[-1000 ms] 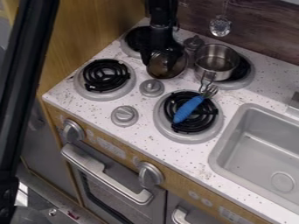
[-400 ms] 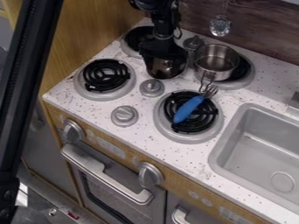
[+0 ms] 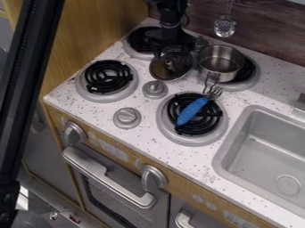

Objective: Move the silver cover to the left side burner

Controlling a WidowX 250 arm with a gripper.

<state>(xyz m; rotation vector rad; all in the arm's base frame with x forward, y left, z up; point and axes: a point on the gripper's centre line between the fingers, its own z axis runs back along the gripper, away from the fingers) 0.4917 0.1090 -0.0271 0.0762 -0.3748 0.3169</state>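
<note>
One black gripper (image 3: 173,46), over the stovetop; open. One silver cover (image 3: 171,69), just under the gripper, between burners. One steel pot (image 3: 209,55), near the gripper, on my right. One blue-handled utensil (image 3: 192,111), nearer the oven than the gripper, across a black coil burner (image 3: 208,121).

You look down at a slant from above the front of the white speckled toy stove top (image 3: 191,158); you face its dark wood-grain back wall (image 3: 262,33), near enough to cut off the grey sink (image 3: 268,138).
</note>
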